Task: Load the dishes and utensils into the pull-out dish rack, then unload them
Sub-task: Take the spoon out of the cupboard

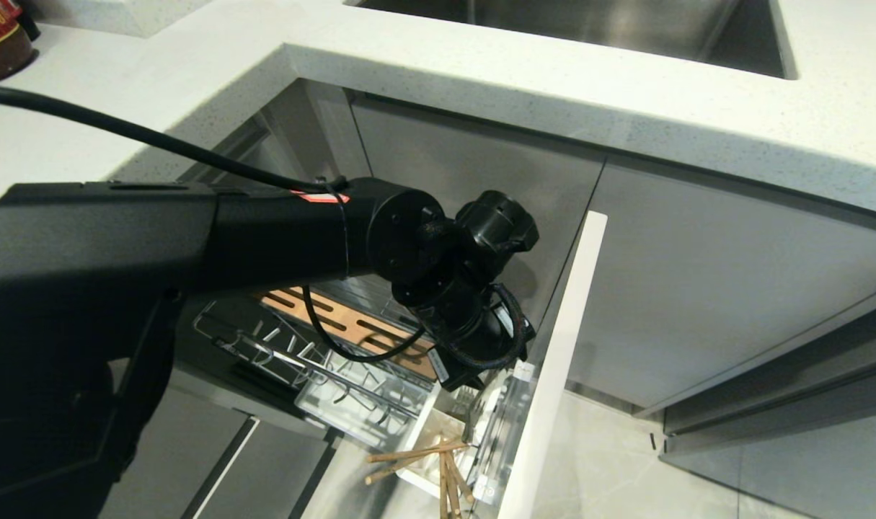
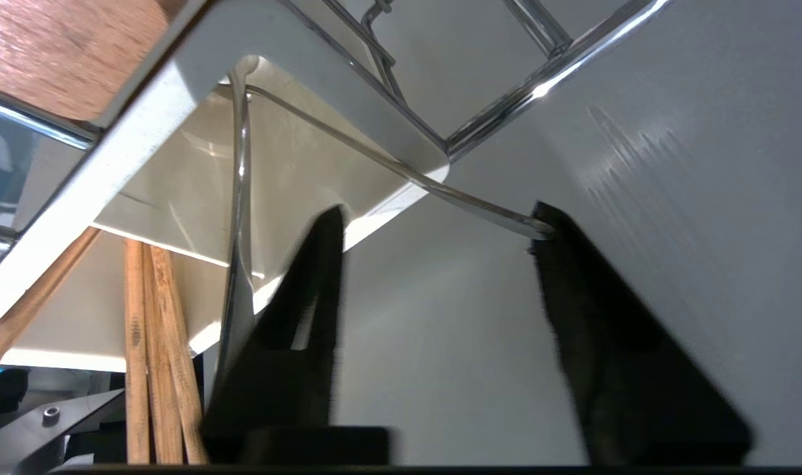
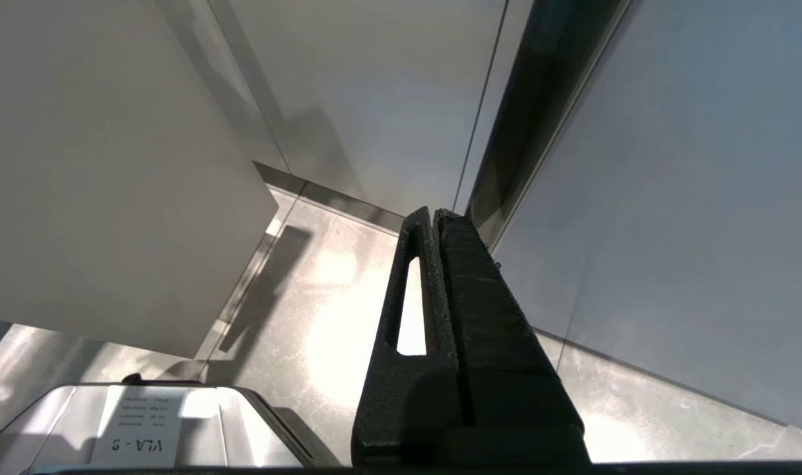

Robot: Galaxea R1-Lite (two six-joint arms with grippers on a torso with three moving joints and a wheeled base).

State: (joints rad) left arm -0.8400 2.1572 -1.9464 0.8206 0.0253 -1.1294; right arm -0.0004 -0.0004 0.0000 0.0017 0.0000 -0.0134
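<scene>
Pull-out dish rack (image 1: 322, 364) is standing drawn out of the cabinet below the counter: chrome wire basket, empty upright plate prongs, slotted tan wooden strip (image 1: 351, 328) lying along its rear side. Pale flat door front (image 1: 553, 375) is standing on edge at the outer end. White plastic cutlery cup (image 1: 427, 440) is sitting in the rack corner just inside the door front. Light-brown wooden chopsticks (image 1: 438, 461) are resting in the cup, splayed, several leaning out over its rim. Slim silver cutlery handles (image 2: 239, 198) are standing in the same cup, one curving outward; a fork's tined head is showing.
</scene>
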